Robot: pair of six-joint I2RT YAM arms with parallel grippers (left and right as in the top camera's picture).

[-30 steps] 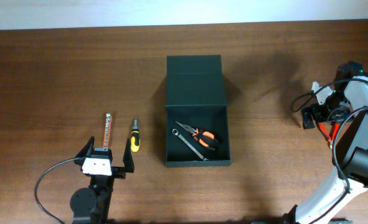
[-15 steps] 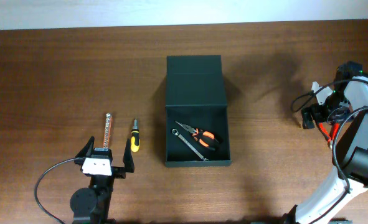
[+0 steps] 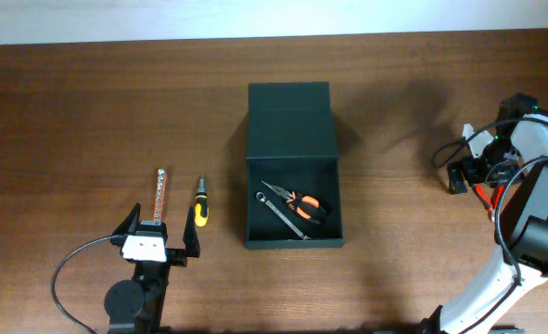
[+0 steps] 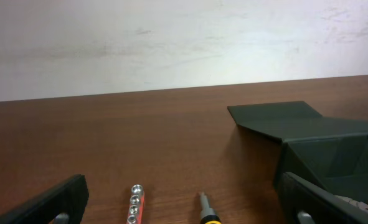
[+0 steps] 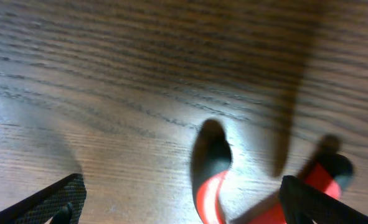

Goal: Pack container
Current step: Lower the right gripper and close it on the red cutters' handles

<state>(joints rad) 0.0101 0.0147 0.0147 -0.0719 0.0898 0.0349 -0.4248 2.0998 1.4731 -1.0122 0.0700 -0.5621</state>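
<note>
The container (image 3: 292, 139) is a dark box at the table's middle, with its flap lid laid back toward the far side. Orange-handled pliers (image 3: 299, 201) and a small wrench (image 3: 281, 215) lie inside it. My left gripper (image 3: 160, 243) stands open near the front edge, just in front of a socket rail (image 3: 159, 197) and a yellow-handled screwdriver (image 3: 200, 207). In the left wrist view the left gripper (image 4: 184, 210) frames the rail (image 4: 134, 203) and the screwdriver tip (image 4: 203, 205), with the container (image 4: 320, 140) on the right. My right gripper (image 3: 473, 181) hangs open at the far right over a red-and-black-handled tool (image 5: 212, 183).
A pale wall runs along the table's far edge (image 4: 171, 89). The right arm's cables (image 3: 454, 148) loop beside its wrist. Bare wood lies between the container and the right arm.
</note>
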